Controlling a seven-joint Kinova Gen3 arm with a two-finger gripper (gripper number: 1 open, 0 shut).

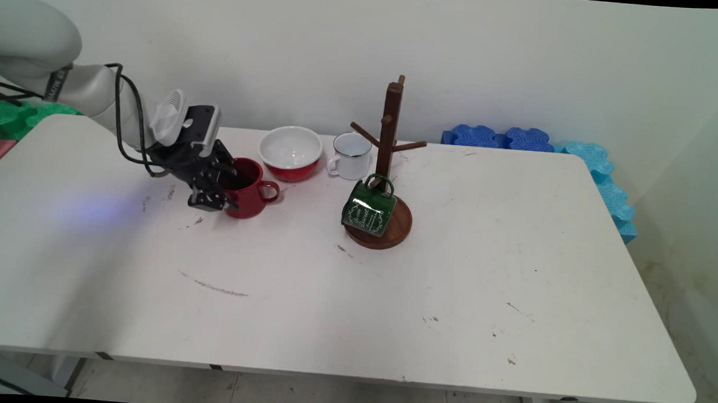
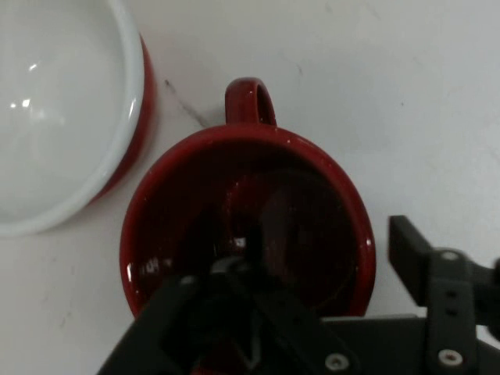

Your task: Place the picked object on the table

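In the main view, the white table (image 1: 341, 287) is filling most of the scene, its top showing scuffs, a long grey streak near the front and small dark specks toward the right. A plain pale wall is standing behind it, and blue foam blocks (image 1: 503, 137) are lying along the far right edge, turning to lighter turquoise ones (image 1: 609, 185) down the right side; green foam (image 1: 12, 115) is showing at nine o'clock of the table's far left corner. The gripper (image 1: 219, 190) is sitting low at the red mug (image 1: 249, 188), one finger reaching inside the mug and the other outside its wall, so the pincer is standing astride the rim; whether it is pressing the wall cannot be told. At two o'clock of the mug a red bowl (image 1: 291, 152) with a white inside is resting, and at three o'clock of the bowl a white enamel cup (image 1: 350, 156). A wooden mug tree (image 1: 387, 166) is standing further right, a green mug (image 1: 369, 207) hanging tilted above its round base. In the hand view, the red mug (image 2: 250, 226) is lying open-mouthed below the camera, handle at twelve o'clock, the red bowl (image 2: 62, 109) at ten o'clock, and the gripper (image 2: 320, 312) is straddling the mug's near rim.
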